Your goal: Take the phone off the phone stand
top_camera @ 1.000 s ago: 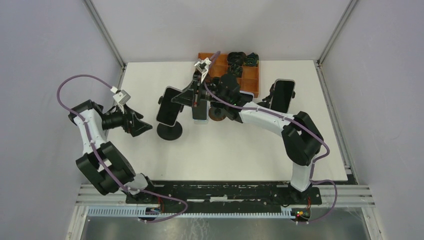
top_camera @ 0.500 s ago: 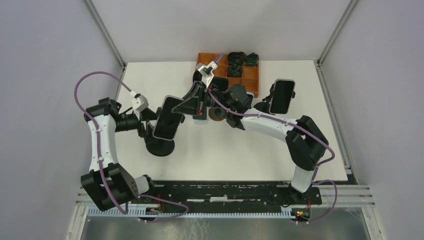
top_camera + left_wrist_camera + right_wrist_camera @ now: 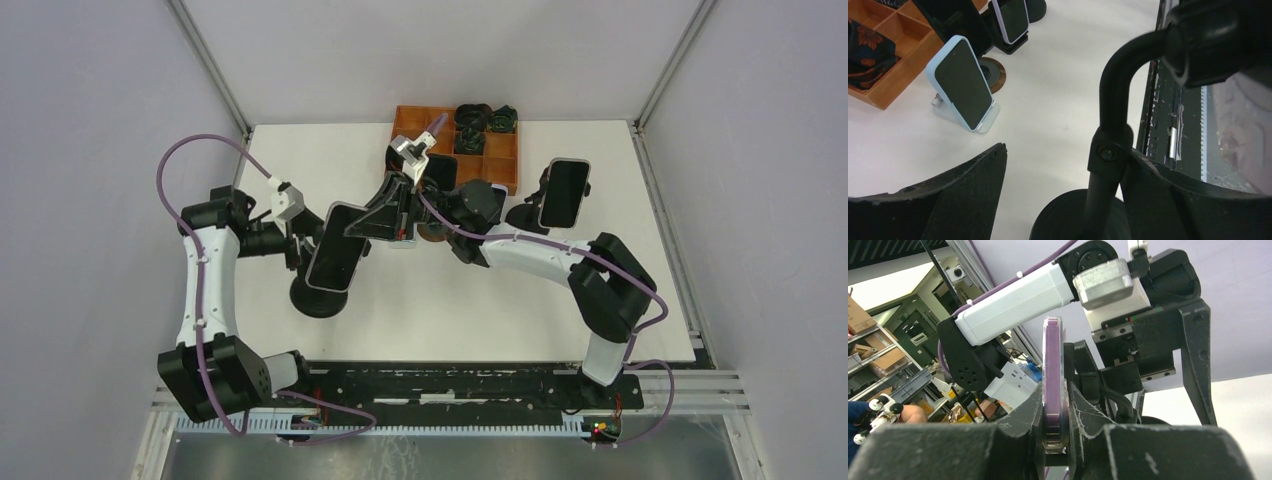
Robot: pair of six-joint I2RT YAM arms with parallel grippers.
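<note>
A phone in a purple case (image 3: 335,248) sits tilted on a black stand with a round base (image 3: 318,298). My right gripper (image 3: 368,222) is shut on the phone's right edge. In the right wrist view the purple phone edge (image 3: 1054,370) stands pinched between both fingers of the right gripper (image 3: 1055,397). My left gripper (image 3: 293,250) is open behind the phone. In the left wrist view the stand's curved black neck (image 3: 1110,115) rises between the fingers of the left gripper (image 3: 1065,155), against the right finger (image 3: 1188,200), above the base (image 3: 1073,215).
An orange compartment tray (image 3: 502,158) holding dark items stands at the back. A light-blue phone on a white stand (image 3: 963,90) and another phone on a dark stand (image 3: 1010,20) are beyond. A further phone on a stand (image 3: 565,192) is at the right. A small brown disc (image 3: 990,75) lies nearby.
My left arm swung right and its open fingers now straddle the stand's neck. The stand and phone slid toward the near side, with my right gripper following, still shut on the phone.
</note>
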